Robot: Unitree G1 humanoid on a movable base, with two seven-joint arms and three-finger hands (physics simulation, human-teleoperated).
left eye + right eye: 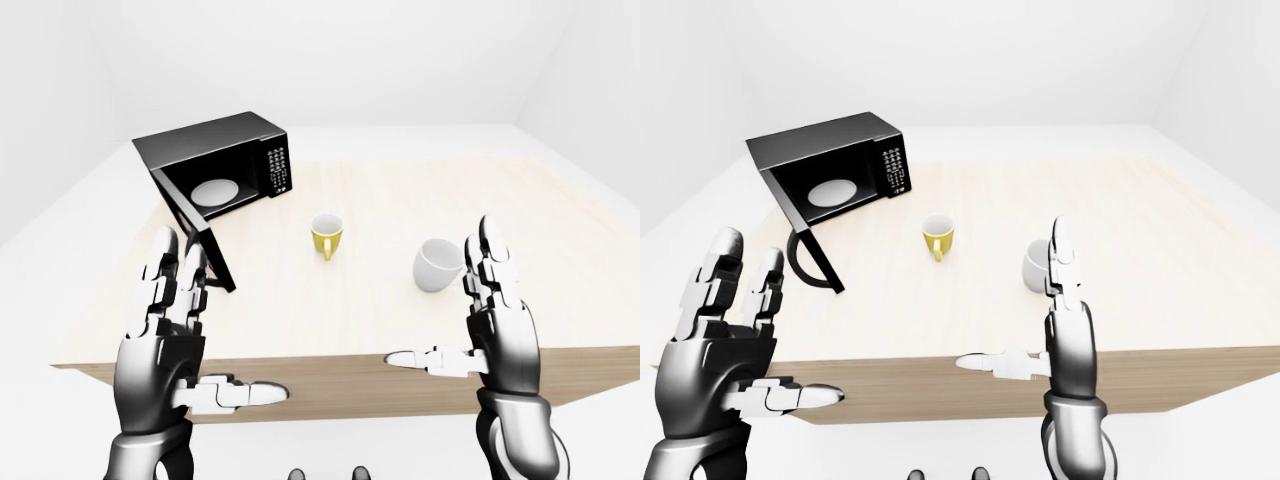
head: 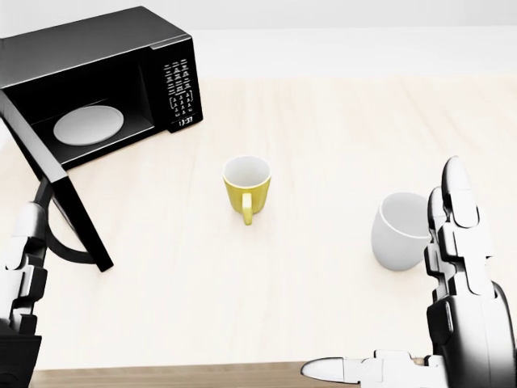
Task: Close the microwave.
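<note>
We see the black microwave [image 2: 97,73] at the upper left of the head view on the wooden tabletop [image 2: 323,129], its door [image 2: 60,190] swung wide open and a white turntable plate [image 2: 87,125] inside. A yellow mug [image 2: 246,186] stands near the middle and a white cup [image 2: 400,230] lies tilted to its right. Our left hand [image 1: 165,330] and right hand [image 1: 495,320] hover near the tabletop's lower edge, fingers spread wide, holding nothing

Bright, even, sharp renders with faint shadows.
</note>
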